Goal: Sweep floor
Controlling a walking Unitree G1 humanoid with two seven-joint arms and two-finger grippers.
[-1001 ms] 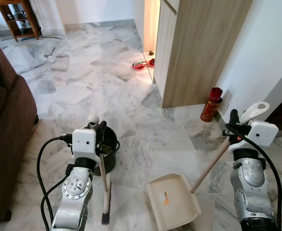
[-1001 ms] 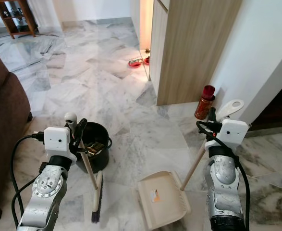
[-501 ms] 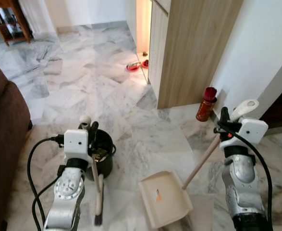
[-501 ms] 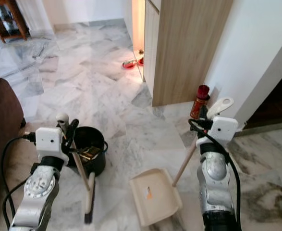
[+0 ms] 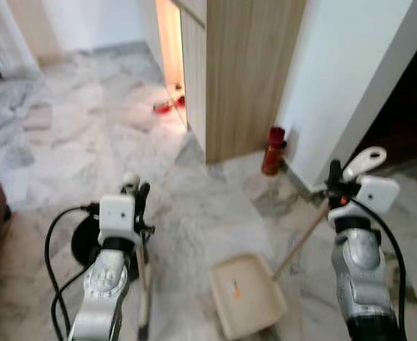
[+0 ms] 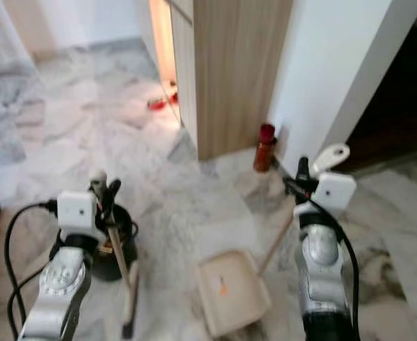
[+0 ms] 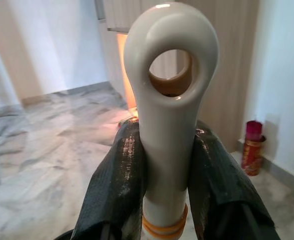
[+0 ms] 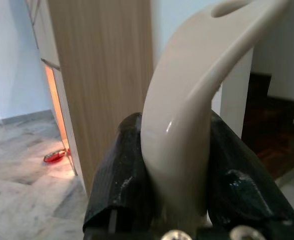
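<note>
With the left hand [image 7: 167, 165] clamped on the broom [image 5: 143, 284] and the right hand [image 8: 174, 165] on the dustpan [image 5: 247, 295] resting on the marble floor [image 5: 194, 206], a careless swing risked knocking the black bucket [image 6: 112, 249] or red canister [image 5: 272, 150].

The left arm [image 5: 105, 277] partly hides the blurred black bucket [image 5: 86, 241].

You've got the broom [image 5: 143, 284] upright in the left gripper [image 7: 168, 165], the bucket [image 6: 114, 245] just behind it. The dustpan [image 5: 247, 293] lies on the floor [image 5: 194, 206] between your arms, its handle running to the right gripper [image 8: 174, 170]. Ahead stands the cabinet [image 5: 244, 71], the canister [image 5: 271, 150] to its right by the wall [image 5: 343, 78].
</note>
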